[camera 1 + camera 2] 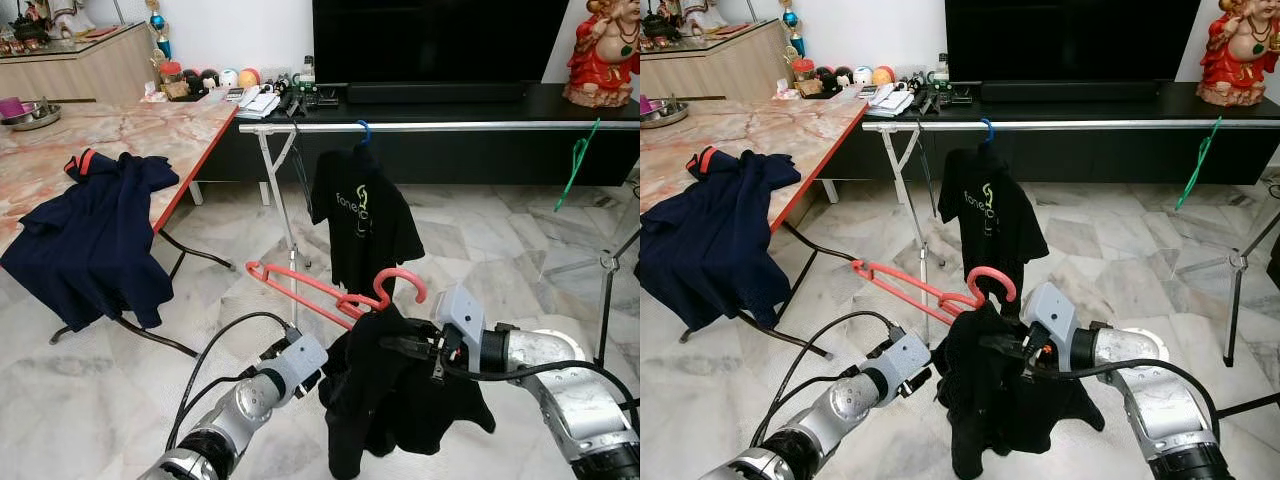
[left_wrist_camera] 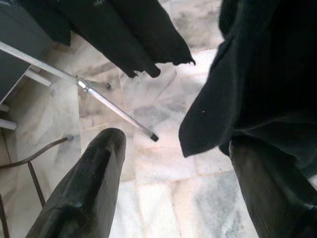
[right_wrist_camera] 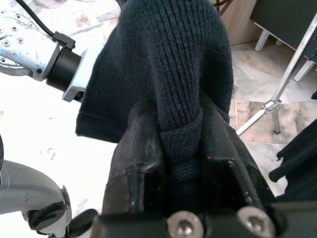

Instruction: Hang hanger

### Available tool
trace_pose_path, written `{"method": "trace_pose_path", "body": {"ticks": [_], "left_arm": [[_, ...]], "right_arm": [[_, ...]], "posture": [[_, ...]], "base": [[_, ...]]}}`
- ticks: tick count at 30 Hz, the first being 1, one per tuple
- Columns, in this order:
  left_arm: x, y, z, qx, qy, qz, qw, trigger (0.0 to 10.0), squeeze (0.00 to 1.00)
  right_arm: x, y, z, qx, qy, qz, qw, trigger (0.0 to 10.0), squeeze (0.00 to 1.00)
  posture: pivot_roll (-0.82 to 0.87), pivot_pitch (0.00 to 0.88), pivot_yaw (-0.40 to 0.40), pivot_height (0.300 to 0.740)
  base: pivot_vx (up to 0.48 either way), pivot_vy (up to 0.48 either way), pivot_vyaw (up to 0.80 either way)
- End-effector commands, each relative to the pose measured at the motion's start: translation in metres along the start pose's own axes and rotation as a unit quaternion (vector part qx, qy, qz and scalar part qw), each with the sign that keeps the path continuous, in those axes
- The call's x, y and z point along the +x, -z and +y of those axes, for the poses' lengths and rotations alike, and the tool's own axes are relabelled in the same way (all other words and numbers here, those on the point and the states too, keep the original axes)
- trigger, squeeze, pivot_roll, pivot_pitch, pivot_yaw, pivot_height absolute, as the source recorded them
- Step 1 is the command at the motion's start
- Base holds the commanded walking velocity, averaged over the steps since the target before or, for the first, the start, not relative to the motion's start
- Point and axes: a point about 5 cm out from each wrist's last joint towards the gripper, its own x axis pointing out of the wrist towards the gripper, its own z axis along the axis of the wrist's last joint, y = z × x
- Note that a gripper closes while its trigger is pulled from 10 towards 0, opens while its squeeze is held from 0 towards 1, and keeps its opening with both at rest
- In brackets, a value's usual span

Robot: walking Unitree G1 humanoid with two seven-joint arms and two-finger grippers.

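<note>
Marble floor (image 1: pixel 470 250) all around me, pale and glossy with grey veins, and a long chrome garment rail (image 1: pixel 450 127) running across in front of a low black TV console (image 1: pixel 560 100).

My right gripper (image 3: pixel 181 148) is clamped tight on a fold of a dark knit garment (image 1: pixel 390 400). You can see the ribbed weave bunched between the two black fingers (image 3: pixel 136 153). That garment is draped over a red plastic hanger (image 1: pixel 335 295), which sits tilted, its hook curling up just above my right wrist and its long arm sticking out toward my left. It's in the air in front of me, below the rail and not on it yet.

My left gripper (image 2: pixel 173 173) is spread wide. One finger (image 2: pixel 89 183) is out in the open over the floor, the other is up against the hem of the dark garment, not gripping anything.

On the rail a black T-shirt with a pale logo (image 1: pixel 360 215) hangs from a blue hook, just behind the red hanger's tip. Near the rail's right end, well apart, a bare green hanger (image 1: pixel 578 160) dangles. Between those two the rail is bare.

Off to my left is a folding table with a pinkish marble-look tabletop (image 1: pixel 120 130), red edged, with a navy shirt (image 1: pixel 95 240) slumped over its near corner. A red and gold figurine (image 1: pixel 605 50) stands at the console's right end.
</note>
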Motion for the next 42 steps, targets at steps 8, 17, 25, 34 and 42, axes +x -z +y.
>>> {"method": "trace_pose_path", "body": {"ticks": [8,17,25,34,42], "left_arm": [[0.001,0.001,0.000,-0.005,-0.002,0.009,1.000,10.0,0.00],[0.001,0.000,0.000,-0.033,-0.013,0.005,0.999,10.0,0.00],[0.001,0.000,0.004,-0.036,-0.038,0.008,0.999,10.0,0.00],[0.001,0.002,0.009,-0.050,-0.057,0.012,0.997,0.0,0.00],[0.001,0.001,0.008,-0.059,-0.056,0.010,0.997,0.0,0.00]], "right_arm": [[0.006,-0.022,0.003,-0.026,-0.009,-0.035,0.999,0.0,0.00],[0.007,-0.033,0.009,-0.033,-0.025,-0.057,0.998,0.0,0.00],[0.007,-0.034,0.013,-0.031,-0.032,-0.056,0.997,0.0,0.00],[0.007,-0.035,0.013,-0.032,-0.035,-0.059,0.997,0.0,0.00],[0.007,-0.033,0.014,-0.031,-0.035,-0.054,0.997,0.0,0.00]], "posture": [[-0.08,0.039,0.029,0.740],[-0.09,0.046,0.028,0.740],[-0.09,0.047,0.026,0.740],[-0.09,0.046,0.026,0.740],[-0.09,0.043,0.025,0.740]], "base": [[0.000,0.000,0.00],[0.000,0.000,0.00],[0.000,0.000,0.00],[0.000,0.000,0.00],[0.000,0.000,0.00]]}}
